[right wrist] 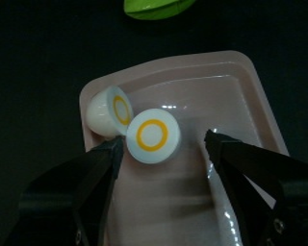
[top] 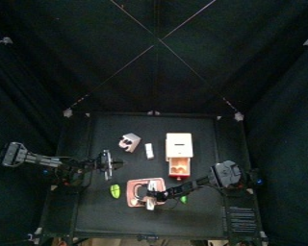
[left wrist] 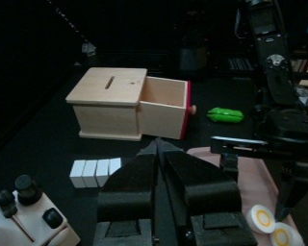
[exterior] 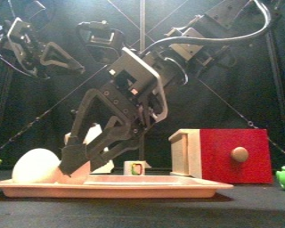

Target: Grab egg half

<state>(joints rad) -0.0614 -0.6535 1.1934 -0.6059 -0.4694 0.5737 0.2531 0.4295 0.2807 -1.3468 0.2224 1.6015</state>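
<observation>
To take the piece cleanly, the right gripper (right wrist: 164, 159) should settle low enough that its two black jaws straddle the rounded body instead of pinching the flat face, then shut slowly so the slick toy does not squirt sideways along the tray floor. The egg half (right wrist: 153, 134), a small whitish rounded toy piece with a yellow ring on its cut face, lies in the shallow pink rectangular plastic tray (right wrist: 246, 96) at the front of the black desk (top: 143, 130), touching a second whitish egg piece (right wrist: 108, 109) that sits just beside it toward the tray's rim. The right gripper is spread wide with nothing held, and the egg half sits between its jaws near their tips, closer to one jaw than the other, so a slight recentring seems wise. The left gripper (left wrist: 164, 163) hangs closed and empty near the wooden box with a red drawer (left wrist: 124, 101).
</observation>
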